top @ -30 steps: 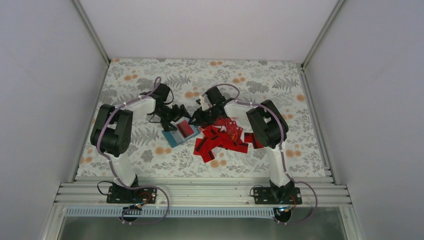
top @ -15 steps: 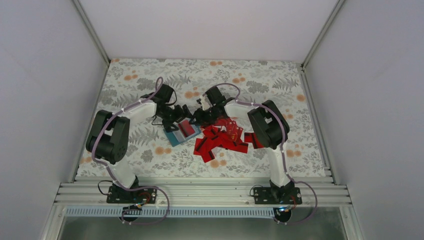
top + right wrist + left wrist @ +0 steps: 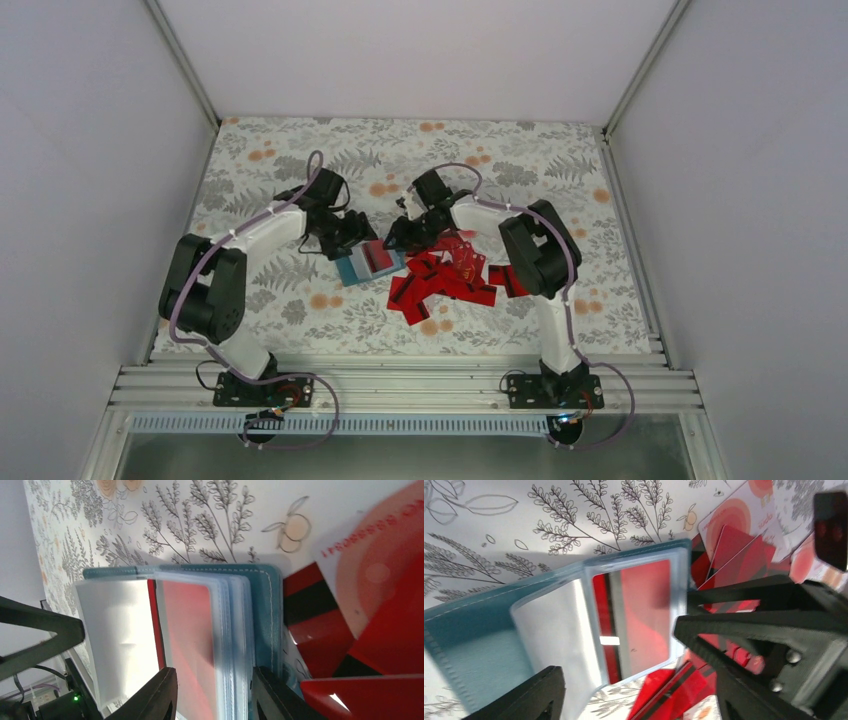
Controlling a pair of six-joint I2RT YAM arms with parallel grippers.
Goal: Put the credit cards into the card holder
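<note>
The teal card holder (image 3: 366, 263) lies open mid-table, with one red credit card (image 3: 644, 610) inside a clear sleeve. Loose red credit cards (image 3: 445, 280) are heaped just right of it. My left gripper (image 3: 352, 235) hangs over the holder's far left side. It is open, and its fingers (image 3: 536, 695) straddle the clear sleeves. My right gripper (image 3: 396, 238) comes in from the right, partly open. Its fingertips (image 3: 162, 692) stand on either side of the sleeve stack (image 3: 232, 630) and the teal cover (image 3: 262, 610). I cannot tell whether they touch.
A floral cloth (image 3: 300, 160) covers the table, with white walls on three sides and an aluminium rail (image 3: 400, 385) at the near edge. Some pile cards lie pale face up with an orange circle (image 3: 372, 565). The heap reaches the right arm (image 3: 530, 250).
The left arm's elbow swung down and left, and its jaws narrowed a little. The holder shifted slightly right. The right gripper opened a touch in place.
</note>
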